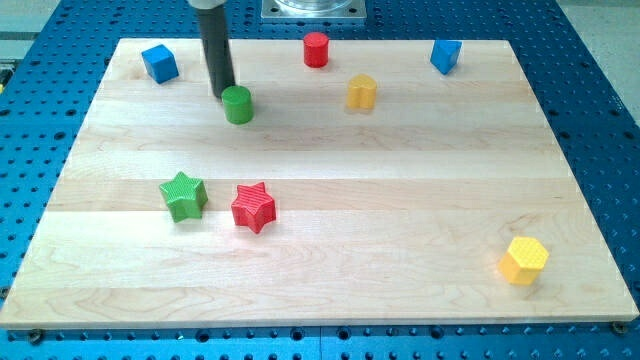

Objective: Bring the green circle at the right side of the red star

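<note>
Above the red star (253, 206), toward the view's top, we keep my tip (225, 95) touching the green circle's (238, 104) upper-left side, placed to push it down-right; no jaws exist.

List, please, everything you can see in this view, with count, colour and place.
green circle: 1, green, upper left, touching my tip
red star: 1, red, lower left of centre
green star: 1, green, left of the red star
red cylinder: 1, red, top centre
yellow blocks: 2, yellow, upper centre, bottom right
blue blocks: 2, blue, top left, top right
wooden board: 1, light wood, fills the view
my tip: 1, dark rod, at the green circle's upper left
</note>
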Action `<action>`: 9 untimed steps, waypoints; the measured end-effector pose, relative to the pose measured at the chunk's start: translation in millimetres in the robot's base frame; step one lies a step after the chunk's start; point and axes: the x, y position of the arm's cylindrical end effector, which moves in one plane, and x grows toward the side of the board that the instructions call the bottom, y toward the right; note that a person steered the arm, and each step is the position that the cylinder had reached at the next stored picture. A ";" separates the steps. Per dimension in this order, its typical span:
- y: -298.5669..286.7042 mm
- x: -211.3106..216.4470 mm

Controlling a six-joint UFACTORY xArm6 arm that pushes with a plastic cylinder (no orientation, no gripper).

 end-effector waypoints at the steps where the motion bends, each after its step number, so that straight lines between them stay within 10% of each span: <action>1: 10.0 33.2; 4: 100.6 11.8; 6: 150.4 124.3; 7: 169.3 95.3; 9: 194.2 178.5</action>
